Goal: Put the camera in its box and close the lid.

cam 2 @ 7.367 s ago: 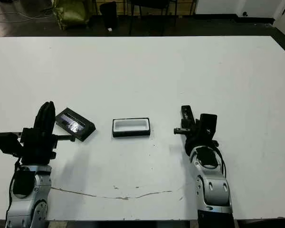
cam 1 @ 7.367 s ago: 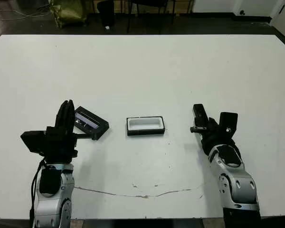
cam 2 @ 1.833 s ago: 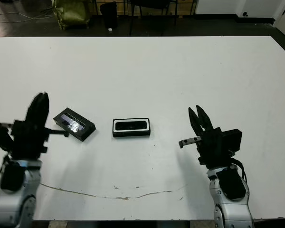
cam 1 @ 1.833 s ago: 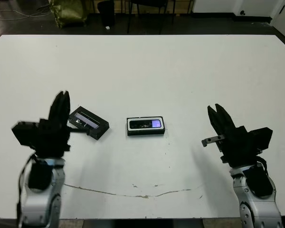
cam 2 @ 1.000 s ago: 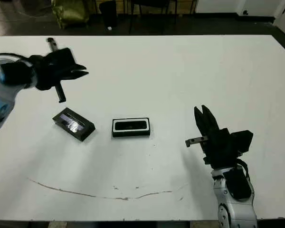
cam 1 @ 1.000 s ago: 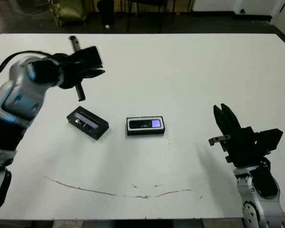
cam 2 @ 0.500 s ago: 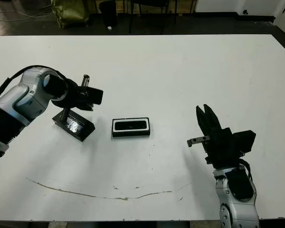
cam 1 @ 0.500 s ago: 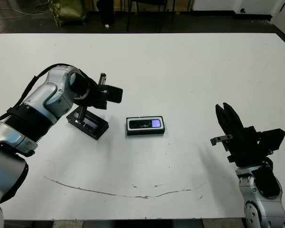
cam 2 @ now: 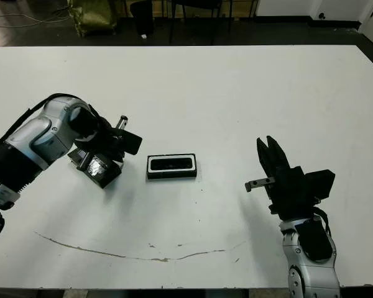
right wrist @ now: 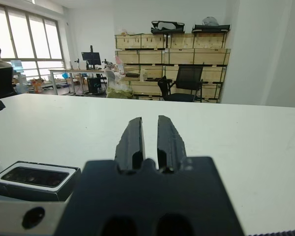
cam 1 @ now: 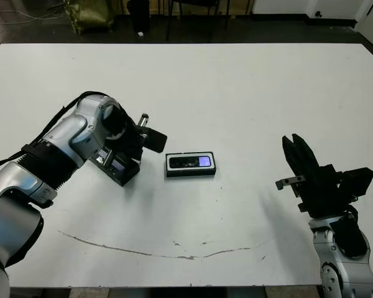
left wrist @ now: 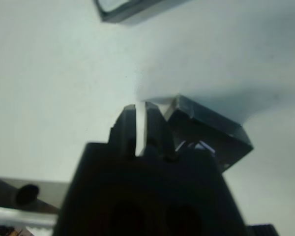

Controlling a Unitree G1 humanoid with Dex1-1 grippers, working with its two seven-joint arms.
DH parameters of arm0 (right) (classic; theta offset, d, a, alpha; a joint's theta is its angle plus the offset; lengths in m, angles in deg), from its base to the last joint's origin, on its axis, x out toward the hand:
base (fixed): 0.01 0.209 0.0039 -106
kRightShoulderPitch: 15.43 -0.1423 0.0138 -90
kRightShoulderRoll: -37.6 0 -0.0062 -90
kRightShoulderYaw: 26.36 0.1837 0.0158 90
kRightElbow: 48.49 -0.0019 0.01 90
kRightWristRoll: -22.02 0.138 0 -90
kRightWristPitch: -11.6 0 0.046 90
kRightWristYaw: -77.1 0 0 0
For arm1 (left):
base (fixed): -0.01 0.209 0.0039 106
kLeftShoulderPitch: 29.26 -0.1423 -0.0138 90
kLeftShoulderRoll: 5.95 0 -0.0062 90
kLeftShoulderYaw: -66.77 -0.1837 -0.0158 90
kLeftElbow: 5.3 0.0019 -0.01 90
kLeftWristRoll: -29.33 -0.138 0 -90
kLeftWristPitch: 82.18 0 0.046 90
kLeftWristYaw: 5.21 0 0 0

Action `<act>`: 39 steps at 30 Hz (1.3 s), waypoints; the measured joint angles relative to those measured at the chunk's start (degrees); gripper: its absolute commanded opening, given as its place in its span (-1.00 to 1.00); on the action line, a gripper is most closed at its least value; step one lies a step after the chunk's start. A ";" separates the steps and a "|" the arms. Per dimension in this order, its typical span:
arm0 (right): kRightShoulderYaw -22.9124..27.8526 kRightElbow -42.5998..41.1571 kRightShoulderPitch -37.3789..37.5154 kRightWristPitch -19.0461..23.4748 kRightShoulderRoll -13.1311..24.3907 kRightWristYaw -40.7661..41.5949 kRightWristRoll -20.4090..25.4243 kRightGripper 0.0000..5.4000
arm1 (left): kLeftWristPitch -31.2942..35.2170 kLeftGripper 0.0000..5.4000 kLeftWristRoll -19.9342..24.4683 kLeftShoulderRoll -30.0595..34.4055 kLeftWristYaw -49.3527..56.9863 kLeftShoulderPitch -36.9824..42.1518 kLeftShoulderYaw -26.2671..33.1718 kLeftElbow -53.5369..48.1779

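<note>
The slim black bar-shaped camera [cam 1: 189, 162], with its glossy bluish-purple patch toward my right, lies flat inside the shallow black box with the white lining [cam 1: 190, 165], near the middle of the white table [cam 1: 236, 93]. With the camera seated, the insertion looks finished, and what remains, as I judge it, is the closing.

That is why my left gripper [cam 1: 115, 161] is down at the flat black lid with the silvery print [cam 1: 121, 171], which rests at an angle just to my left of the box, apart from it. In the left wrist view my two black fingers [left wrist: 155, 132] stand nearly together at the lid's corner edge, only a thin slit between them. I cannot tell whether they have the rim pinched or are merely touching it, so I would not call it a grip.

My right gripper [cam 2: 270, 156] hangs well apart on the other side, above bare table, fingers close together with a narrow gap and nothing held. It points toward the far side of the table, kept clear so the lid can be carried across.
</note>
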 measured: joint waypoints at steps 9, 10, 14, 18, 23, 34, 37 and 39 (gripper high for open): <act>0.02 0.01 0.09 -0.16 0.06 -0.08 -0.06 -0.99 | -2.41 -1.00 -0.95 2.84 -5.11 -1.56 0.00 -6.63; 0.02 0.02 0.09 -0.16 0.07 -0.07 -0.05 -0.99 | -2.44 -1.00 -0.96 3.21 -5.54 -1.75 0.04 -7.49; 0.02 0.07 0.12 -0.16 0.09 -0.07 -0.05 -0.99 | -2.45 -1.00 -0.49 4.58 -7.54 -2.99 0.53 -10.81; 0.04 0.10 0.22 -0.30 0.09 -0.06 0.03 -0.99 | -2.17 -1.00 0.65 6.35 -9.99 -3.68 1.53 -13.82; 0.15 0.11 0.51 -0.73 0.11 0.12 0.55 -0.99 | -1.27 -1.00 3.36 9.43 -12.01 -5.61 3.71 -18.46; 0.13 -0.16 1.05 -1.18 0.25 -0.39 0.52 -0.99 | -1.72 -1.00 3.41 14.73 -12.48 -9.23 3.70 -20.35; 0.13 -0.13 1.13 -1.19 0.31 -0.33 0.63 -0.99 | -2.46 -1.00 2.36 15.76 -12.52 -9.96 3.34 -20.37; 0.13 -0.13 1.13 -1.20 0.31 -0.33 0.61 -0.99 | -2.94 -1.00 1.24 15.91 -12.52 -10.19 3.06 -20.35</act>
